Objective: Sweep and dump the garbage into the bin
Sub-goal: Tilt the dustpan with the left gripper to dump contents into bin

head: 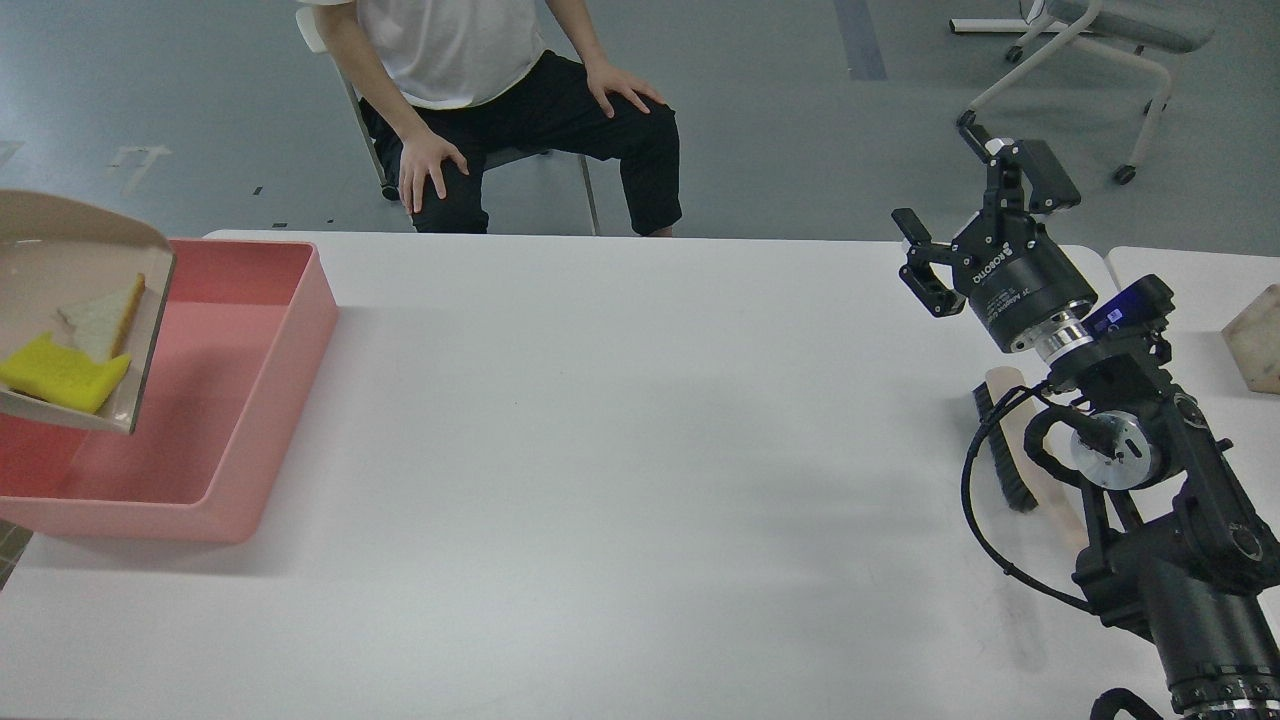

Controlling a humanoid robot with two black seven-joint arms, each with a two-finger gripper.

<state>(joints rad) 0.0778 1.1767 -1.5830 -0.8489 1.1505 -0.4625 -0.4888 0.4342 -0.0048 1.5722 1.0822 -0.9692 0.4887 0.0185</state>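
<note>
The beige dustpan hangs tilted above the left part of the salmon-pink bin at the table's left end. In the pan lie the garbage bits: a triangular white bread slice with a brown crust and a yellow sponge piece. They sit near the pan's lower lip. My left gripper and arm are out of view past the left edge. My right gripper is open and empty, raised above the table's right side.
The beige black-bristled brush lies on the table under my right arm. A person sits on a chair behind the table. A beige block stands at the right edge. A wheeled chair frame stands at the back right.
</note>
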